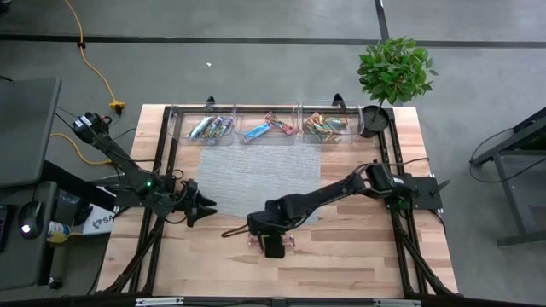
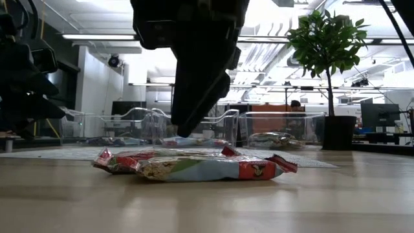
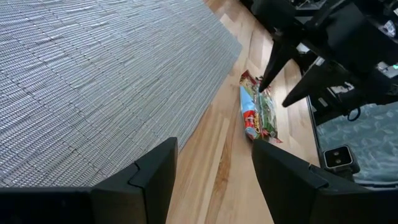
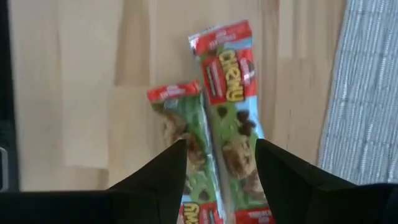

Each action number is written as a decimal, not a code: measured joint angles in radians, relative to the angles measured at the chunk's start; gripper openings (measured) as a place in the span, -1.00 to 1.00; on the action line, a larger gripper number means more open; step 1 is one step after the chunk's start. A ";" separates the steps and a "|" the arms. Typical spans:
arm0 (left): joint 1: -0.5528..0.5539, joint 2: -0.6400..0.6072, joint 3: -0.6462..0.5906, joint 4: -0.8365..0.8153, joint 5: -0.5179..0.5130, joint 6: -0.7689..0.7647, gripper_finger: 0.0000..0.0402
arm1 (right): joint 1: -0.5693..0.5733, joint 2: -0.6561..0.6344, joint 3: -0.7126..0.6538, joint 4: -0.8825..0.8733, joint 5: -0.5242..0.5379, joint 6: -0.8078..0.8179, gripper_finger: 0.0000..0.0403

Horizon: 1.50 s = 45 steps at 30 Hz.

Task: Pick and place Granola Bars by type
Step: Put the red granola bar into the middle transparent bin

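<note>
Two granola bars lie flat side by side on the wooden table near its front edge: one green with red ends [image 4: 186, 134], one blue and red marked "Chewy" [image 4: 233, 106]. They also show in the low view [image 2: 207, 169]. My right gripper [image 4: 221, 177] is open and hovers just above them, fingers pointing down, one fingertip [image 2: 184, 133] clear of the wrappers. My left gripper [image 1: 205, 207] is open and empty at the grey mat's left side, facing the bars [image 3: 258, 115].
Three clear bins stand along the far edge, holding blue-silver bars [image 1: 211, 128], blue and red bars [image 1: 267, 128] and green-orange bars [image 1: 324, 128]. A grey woven mat [image 1: 256, 175] covers the table's middle. A potted plant [image 1: 394, 72] stands at the far right corner.
</note>
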 joint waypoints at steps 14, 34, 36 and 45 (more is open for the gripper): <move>0.000 0.000 0.000 0.000 0.000 -0.005 0.03 | 0.005 0.000 -0.098 0.088 0.039 -0.002 -0.12; 0.000 0.000 0.000 0.000 0.000 -0.024 0.03 | 0.016 -0.003 -0.175 0.175 0.096 -0.010 -0.13; 0.000 0.000 0.000 0.000 0.000 -0.024 0.03 | 0.017 -0.003 -0.176 0.178 0.106 -0.032 -0.14; 0.000 0.000 0.000 0.000 0.000 -0.024 0.03 | 0.017 -0.002 -0.177 0.180 0.130 -0.049 -0.31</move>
